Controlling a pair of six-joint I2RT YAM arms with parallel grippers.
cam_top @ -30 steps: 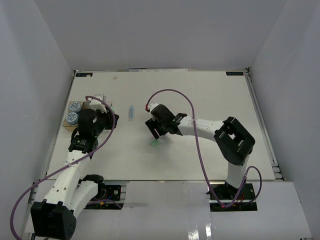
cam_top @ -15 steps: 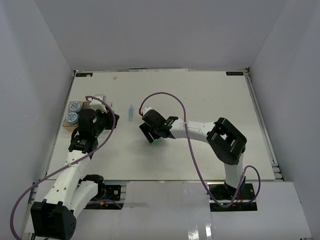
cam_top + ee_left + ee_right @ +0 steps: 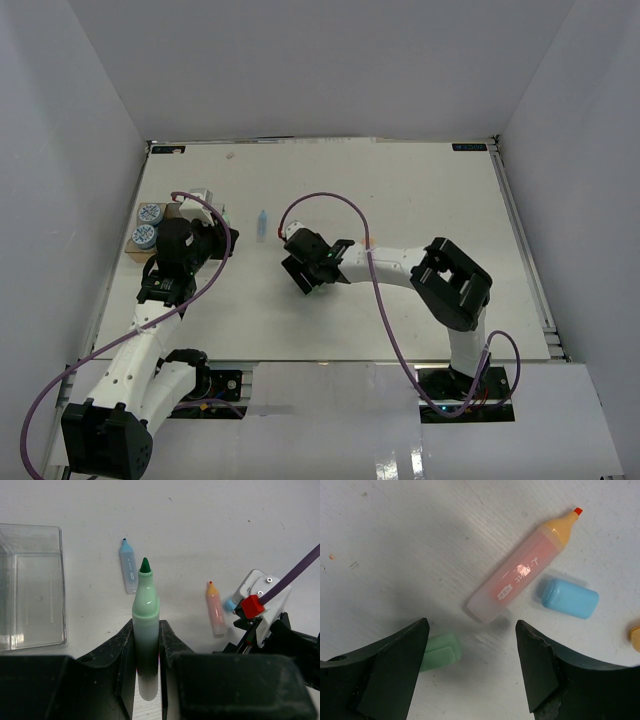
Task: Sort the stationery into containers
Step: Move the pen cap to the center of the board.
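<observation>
My left gripper is shut on a green marker, uncapped, tip pointing away. In the top view this gripper hovers beside the containers: a tan bin holding two blue-and-white rolls, and a clear bin. My right gripper is open low over the table, with a green cap by its left finger. An orange-pink marker and a blue cap lie just ahead of it. A blue marker lies between the arms.
An orange piece shows at the right edge of the right wrist view. The purple cable loops over the right arm. White walls enclose the table on three sides.
The right gripper has slid slightly nearer, and now covers the green cap in the top view. The left arm has stayed put with the green marker.
</observation>
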